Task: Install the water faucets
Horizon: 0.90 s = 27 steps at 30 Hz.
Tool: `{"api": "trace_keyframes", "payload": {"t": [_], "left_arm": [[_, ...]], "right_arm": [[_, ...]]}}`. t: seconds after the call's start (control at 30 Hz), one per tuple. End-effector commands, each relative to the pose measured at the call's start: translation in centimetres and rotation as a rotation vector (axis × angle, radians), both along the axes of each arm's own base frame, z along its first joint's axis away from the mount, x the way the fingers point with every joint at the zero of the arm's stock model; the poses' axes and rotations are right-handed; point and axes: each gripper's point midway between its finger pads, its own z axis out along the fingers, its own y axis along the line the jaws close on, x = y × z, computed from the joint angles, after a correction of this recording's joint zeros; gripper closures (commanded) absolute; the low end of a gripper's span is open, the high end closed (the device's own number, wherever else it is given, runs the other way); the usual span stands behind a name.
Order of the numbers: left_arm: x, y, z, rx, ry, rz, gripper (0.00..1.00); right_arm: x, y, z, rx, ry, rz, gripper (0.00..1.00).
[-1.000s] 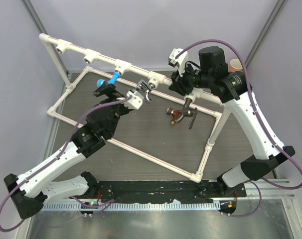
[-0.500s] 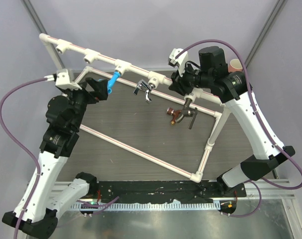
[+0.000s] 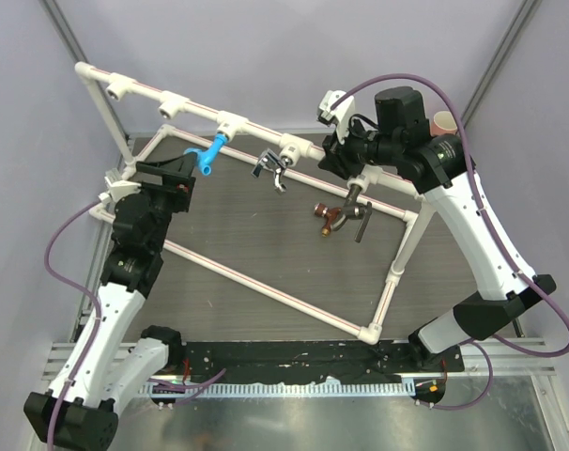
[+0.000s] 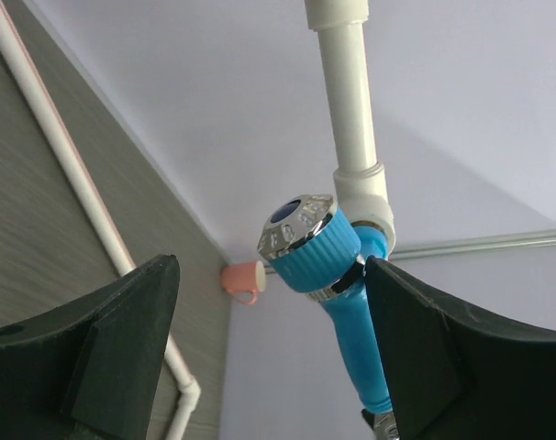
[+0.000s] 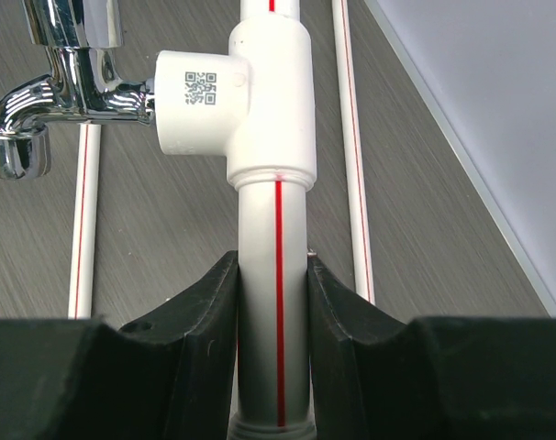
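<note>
A blue-handled faucet [image 3: 209,153] hangs from a tee socket on the raised white pipe [image 3: 191,111]. My left gripper [image 3: 183,172] stands open just left of it. In the left wrist view the blue faucet [image 4: 315,246] sits between the open jaws, close to the right finger [image 4: 443,357]. A silver faucet [image 3: 273,169] [image 5: 49,87] is screwed into the neighbouring tee [image 5: 250,101]. The right gripper [image 3: 339,160] [image 5: 273,312] is shut on the white pipe [image 5: 273,229] below that tee. A copper faucet [image 3: 326,218] with a dark grey lever hangs from the white pipe.
The white pipe frame [image 3: 266,282] rests on a dark mat, its lower rails crossing under both arms. Two bare tee sockets [image 3: 115,89] sit further left on the raised pipe. A pink cup [image 3: 443,122] [image 4: 244,280] stands at the far right corner.
My left arm has shifted a little and turned its hand well round, and its gripper now faces the blue faucet from the left. The right arm has not moved.
</note>
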Motion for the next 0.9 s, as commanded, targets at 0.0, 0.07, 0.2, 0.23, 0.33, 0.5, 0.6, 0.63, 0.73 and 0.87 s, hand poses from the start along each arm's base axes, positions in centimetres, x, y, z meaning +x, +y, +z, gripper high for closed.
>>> {"api": "trace_keyframes", "payload": {"t": [0.0,0.07,0.2,0.23,0.33,0.5,0.6,0.63,0.73,0.87], "left_arm": [[0.8,-1.3,3.5,-0.192,-0.109,-0.064,0.16],[1.0,-1.4,3.7,-0.202,-0.127,-0.069,0.16],[1.2,-1.2,4.3,-0.240,-0.167,-0.058,0.21],[1.5,-1.3,4.0,-0.238,-0.157,-0.061,0.21],[1.8,-1.7,3.9,-0.245,-0.149,-0.076,0.27],[1.9,-2.0,4.1,-0.245,-0.157,-0.093,0.54],[1.9,-1.9,4.5,-0.203,-0.169,-0.089,0.76],[1.9,-1.9,4.5,-0.179,-0.167,-0.085,0.82],[1.9,-1.9,4.3,-0.097,-0.157,-0.081,1.00],[2.0,-2.0,4.1,-0.008,-0.162,-0.087,1.00]], "right_arm": [[-0.2,1.5,-2.8,-0.007,0.096,0.039,0.99],[-0.2,1.5,-2.9,-0.011,0.099,0.037,0.99],[-0.2,1.5,-3.0,-0.012,0.099,0.039,0.99],[-0.2,1.6,-3.0,-0.012,0.099,0.040,0.99],[-0.1,1.6,-3.1,-0.014,0.102,0.039,0.99],[-0.1,1.6,-3.1,-0.014,0.102,0.039,0.99],[-0.1,1.6,-3.1,-0.013,0.103,0.038,0.99],[-0.1,1.6,-3.2,-0.014,0.103,0.039,0.99],[-0.1,1.6,-3.2,-0.015,0.104,0.040,0.99],[0.0,1.6,-3.2,-0.015,0.104,0.039,0.99]]}}
